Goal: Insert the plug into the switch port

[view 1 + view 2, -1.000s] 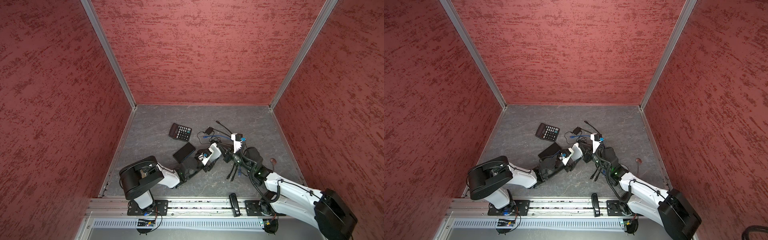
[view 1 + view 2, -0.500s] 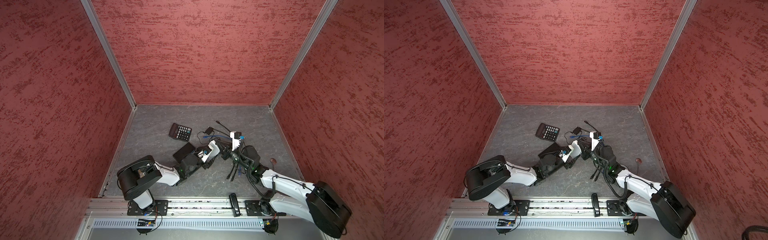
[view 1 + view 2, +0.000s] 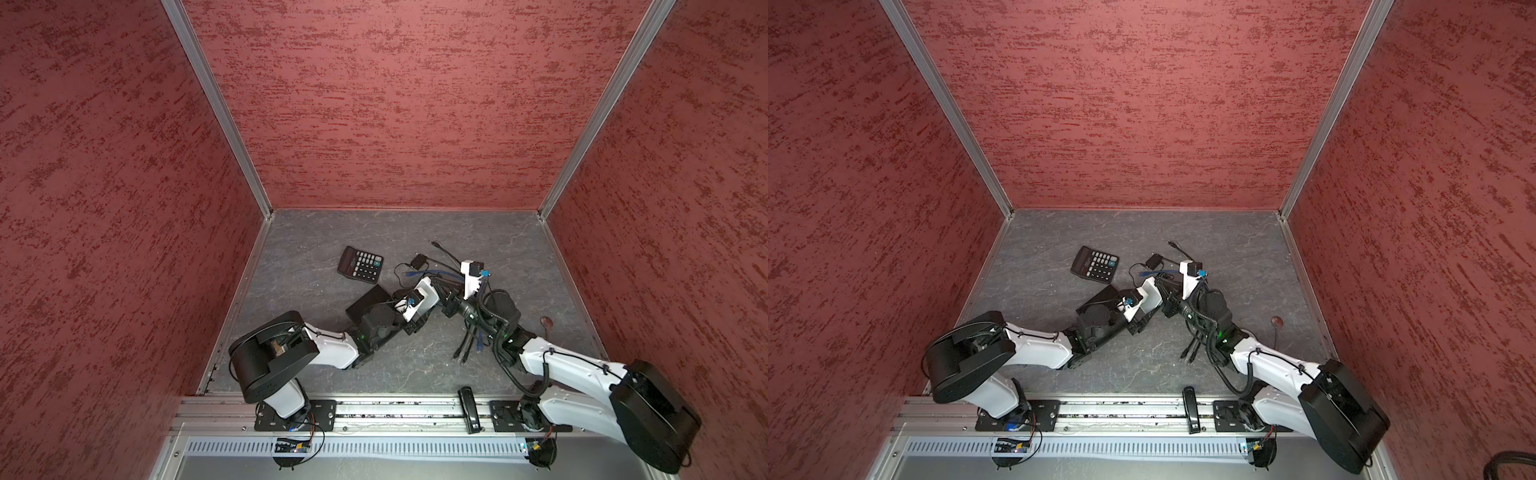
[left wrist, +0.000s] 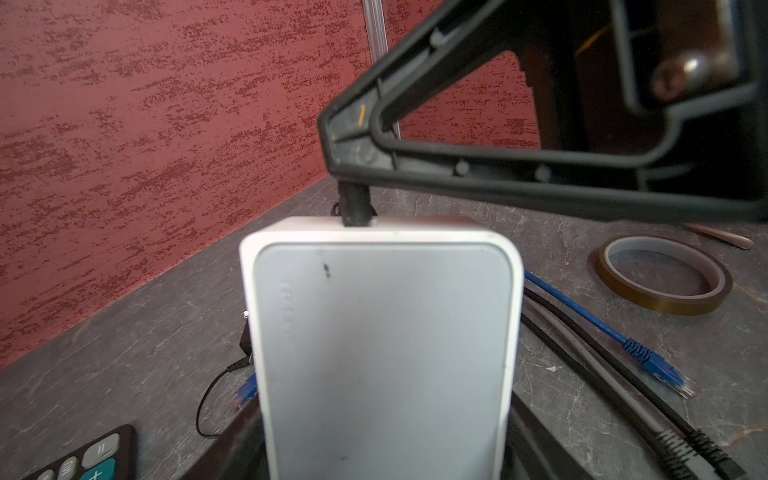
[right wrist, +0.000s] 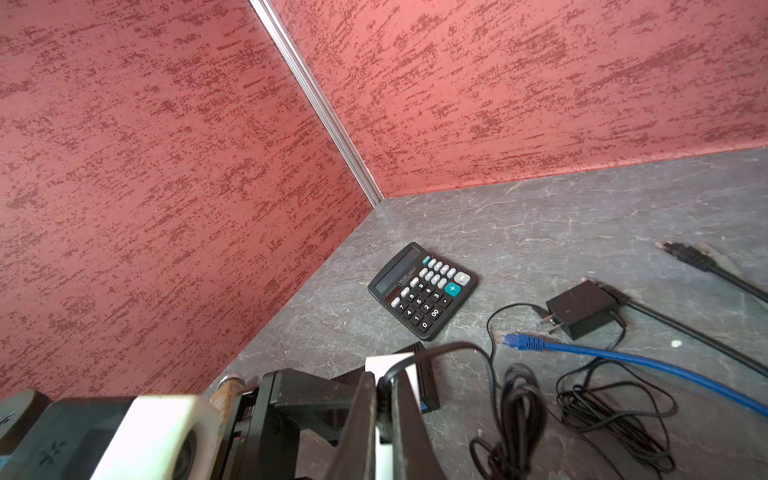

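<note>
Right hand pinches the plug against the switch edge.

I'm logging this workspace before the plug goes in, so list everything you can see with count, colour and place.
calculator: 1, black, left of the adapter
power adapter: 1, black, centre, toward the back
network cable: 1, blue, beside the adapter
thicker cables: several, black and grey, centre
tape roll: 1, amber, flat on the table
flat box: 1, black, under the left arm
spoon-like thing: 1, brown, table's right side
switch: 1, white, in the left gripper
plug: 1, black, at the switch's edge
left gripper: 1, black, closed on the switch
right gripper: 1, black, shut on the plug
</note>
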You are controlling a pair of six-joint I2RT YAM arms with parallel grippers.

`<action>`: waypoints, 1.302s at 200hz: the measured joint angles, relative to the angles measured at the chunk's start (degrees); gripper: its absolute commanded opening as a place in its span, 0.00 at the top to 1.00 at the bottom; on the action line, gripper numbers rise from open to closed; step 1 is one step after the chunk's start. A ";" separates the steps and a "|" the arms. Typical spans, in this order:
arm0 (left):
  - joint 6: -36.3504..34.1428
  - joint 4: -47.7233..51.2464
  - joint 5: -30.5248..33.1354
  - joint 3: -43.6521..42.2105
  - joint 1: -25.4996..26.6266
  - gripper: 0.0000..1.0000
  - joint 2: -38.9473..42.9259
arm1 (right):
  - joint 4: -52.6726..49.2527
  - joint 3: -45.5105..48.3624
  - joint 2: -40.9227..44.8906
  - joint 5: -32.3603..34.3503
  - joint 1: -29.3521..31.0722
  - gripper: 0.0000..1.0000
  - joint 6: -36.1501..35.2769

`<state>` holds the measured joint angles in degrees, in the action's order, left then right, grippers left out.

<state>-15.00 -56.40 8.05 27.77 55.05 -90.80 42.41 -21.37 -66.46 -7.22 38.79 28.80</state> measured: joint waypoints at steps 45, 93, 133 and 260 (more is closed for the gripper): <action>-1.57 2.29 0.37 2.34 -0.35 1.00 0.20 | 0.96 -0.31 0.00 1.79 0.00 1.00 0.59; -1.55 3.93 0.26 4.22 -0.44 1.00 0.85 | 3.13 -0.33 0.00 3.80 0.00 1.00 1.22; -1.75 5.97 -0.26 4.22 -0.46 1.00 3.89 | 6.32 0.00 -0.02 3.48 0.02 1.00 2.58; 1.73 11.61 7.10 -4.55 2.91 1.00 10.29 | -7.63 -3.04 -1.46 1.62 3.06 0.95 5.40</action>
<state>-13.28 -44.80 15.16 23.22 57.95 -80.51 34.79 -24.40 -67.92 -5.61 41.85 34.20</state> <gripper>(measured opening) 0.717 0.077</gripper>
